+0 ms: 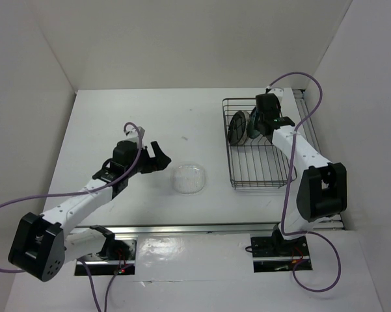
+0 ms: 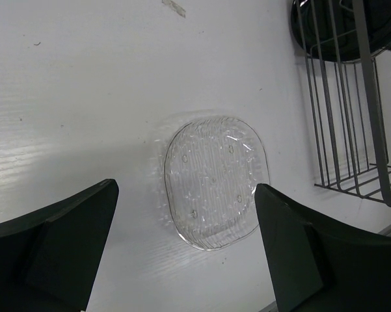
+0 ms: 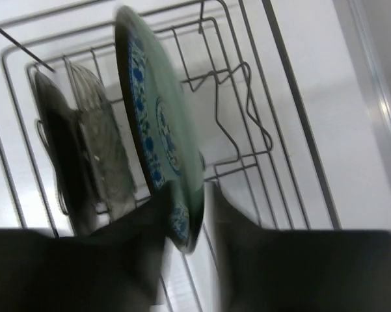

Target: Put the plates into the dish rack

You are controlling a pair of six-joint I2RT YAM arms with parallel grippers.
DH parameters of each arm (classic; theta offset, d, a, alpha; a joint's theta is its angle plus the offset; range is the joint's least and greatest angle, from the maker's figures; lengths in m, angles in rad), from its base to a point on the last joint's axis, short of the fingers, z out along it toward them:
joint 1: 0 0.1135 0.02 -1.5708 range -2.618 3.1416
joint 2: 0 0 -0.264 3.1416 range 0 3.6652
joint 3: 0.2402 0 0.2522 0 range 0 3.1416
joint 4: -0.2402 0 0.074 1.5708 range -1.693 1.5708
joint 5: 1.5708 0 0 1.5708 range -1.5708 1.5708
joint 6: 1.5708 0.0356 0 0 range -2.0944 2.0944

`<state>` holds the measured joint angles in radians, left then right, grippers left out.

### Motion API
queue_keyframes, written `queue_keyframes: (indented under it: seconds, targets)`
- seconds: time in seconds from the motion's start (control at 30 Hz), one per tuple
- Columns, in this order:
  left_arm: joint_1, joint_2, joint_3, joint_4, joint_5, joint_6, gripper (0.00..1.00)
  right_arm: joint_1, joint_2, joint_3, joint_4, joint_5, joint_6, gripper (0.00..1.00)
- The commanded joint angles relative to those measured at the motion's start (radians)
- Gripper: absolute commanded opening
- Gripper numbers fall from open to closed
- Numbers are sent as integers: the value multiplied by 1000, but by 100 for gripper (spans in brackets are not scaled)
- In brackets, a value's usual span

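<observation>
I have the blue-green patterned plate (image 3: 156, 110) on edge in the right gripper (image 3: 192, 195), which is opening at its lower rim, above the far end of the dish rack (image 1: 263, 186). The black plate (image 3: 55, 149) and the clear speckled plate (image 3: 101, 143) are standing in slots just beside it. The wrist picture is blurred, so I cannot tell whether the patterned plate is seated between the wire dividers (image 3: 231, 110) yet.

That is what I am worrying about. If I am letting go while it is only leaning on a wire, it could be tipping onto the speckled plate or dropping flat onto the rack floor. The gap is narrow and near the rim, so the plate could also be pivoting in the fingers.

The left gripper (image 1: 157, 158) is hanging wide open and empty beside the clear rounded-square plate (image 2: 215, 182), which is lying flat on the table (image 2: 84, 97). I am judging that a thin, flat, slick dish like this one could slide away rather than lift.
</observation>
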<state>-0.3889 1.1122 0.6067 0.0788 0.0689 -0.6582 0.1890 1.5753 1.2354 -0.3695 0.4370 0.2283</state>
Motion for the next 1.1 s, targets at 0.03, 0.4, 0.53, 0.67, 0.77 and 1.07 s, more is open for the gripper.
queue_keyframes:
  seconds: [0.03, 0.4, 0.53, 0.67, 0.77, 1.07]
  targets:
    - [-4, 44, -2, 85, 19, 14, 100, -6, 5, 6, 81, 12, 14, 49]
    - [-4, 213, -24, 199, 58, -8, 100, -6, -44, 45, 3, 112, 57, 78]
    - [-4, 268, -24, 223, 81, -8, 100, 6, -124, 72, -48, 164, 77, 88]
    - [-22, 324, 4, 233, 81, -8, 97, 15, -215, 72, -48, 152, 77, 89]
    - [-48, 360, 27, 204, 33, -8, 95, 24, -270, 72, -59, 143, 77, 89]
    - [-116, 466, 102, 101, -73, -8, 73, 43, -373, 93, -68, 85, 77, 89]
